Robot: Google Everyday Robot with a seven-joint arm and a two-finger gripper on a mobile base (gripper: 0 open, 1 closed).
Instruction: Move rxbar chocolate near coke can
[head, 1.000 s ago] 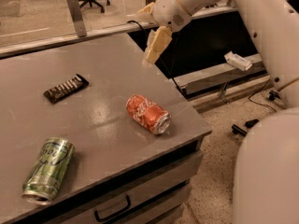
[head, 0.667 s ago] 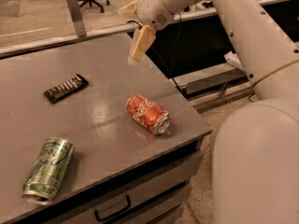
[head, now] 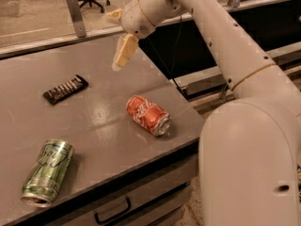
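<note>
The rxbar chocolate (head: 66,89) is laid flat on the desk (head: 101,135), towards its left rear, with the row of white lettering facing up. The coke can (head: 147,115) is laid on its side near the right front edge of the desk, well apart from the bar, with one silver end turned towards the front right. A green can (head: 47,172) is also laid on its side, at the left front corner.

Compared with the frame one second ago, the end effector (head: 121,55) is found further left: it was then placed beyond the right rear edge of the desk and is now positioned above the desk surface, nearer to the bar. The bar and both cans are seen in unchanged positions.

The end effector is pointed left and slantingly down and is suspended above the desk, behind the coke can and to the right of the bar. It is not in contact with the bar or either can. It is open. The arm (head: 225,46) is extended in from the right.
</note>
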